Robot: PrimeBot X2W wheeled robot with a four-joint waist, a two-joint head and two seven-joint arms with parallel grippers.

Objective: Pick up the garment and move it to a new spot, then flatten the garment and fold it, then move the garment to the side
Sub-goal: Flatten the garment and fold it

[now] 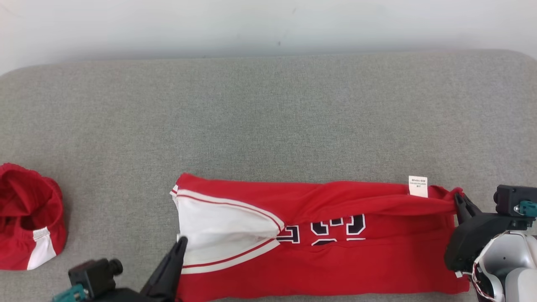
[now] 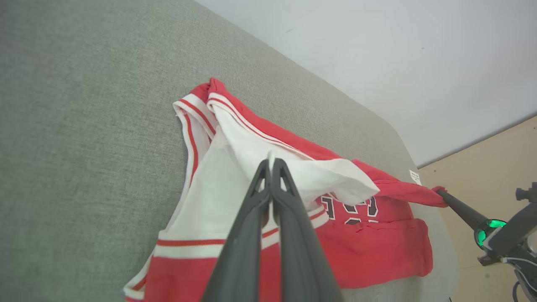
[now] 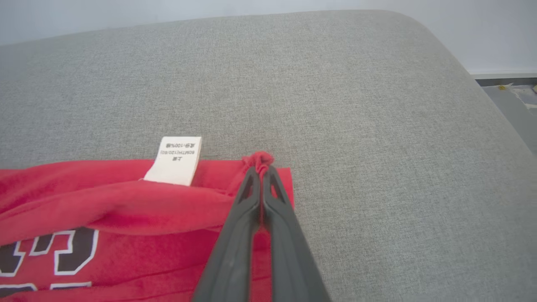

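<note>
Garment: a red jersey [image 1: 327,251] with white trim lies stretched sideways on the grey cushion [image 1: 268,117], at 6 o'clock in the head view.
Left gripper: the left gripper [image 1: 181,243], at 7 o'clock, has its fingers pressed together on the white cloth at the garment's armhole end. In the left wrist view a flap of that white cloth is raised at the tips.
Right gripper: the right gripper [image 1: 458,200], at 4 o'clock, pinches the bunched red corner at the garment's other end.
Around: a second red cloth [image 1: 29,218] with a white stripe sits crumpled at 9 o'clock, well apart from the jersey. The cushion beyond the jersey, toward 12 o'clock, is bare up to the pale wall [image 1: 268,25]. A white care label [image 1: 418,186] stands up near the pinched corner.
In the way: nothing lies between the two grippers but the jersey itself.
Hidden: a folded-over red edge covers the tops of the dark numerals [image 1: 331,228], so they cannot be read. The jersey's near edge and the second cloth's left side are cut off by the frame. The label's print is too small to make out in the head view.
</note>
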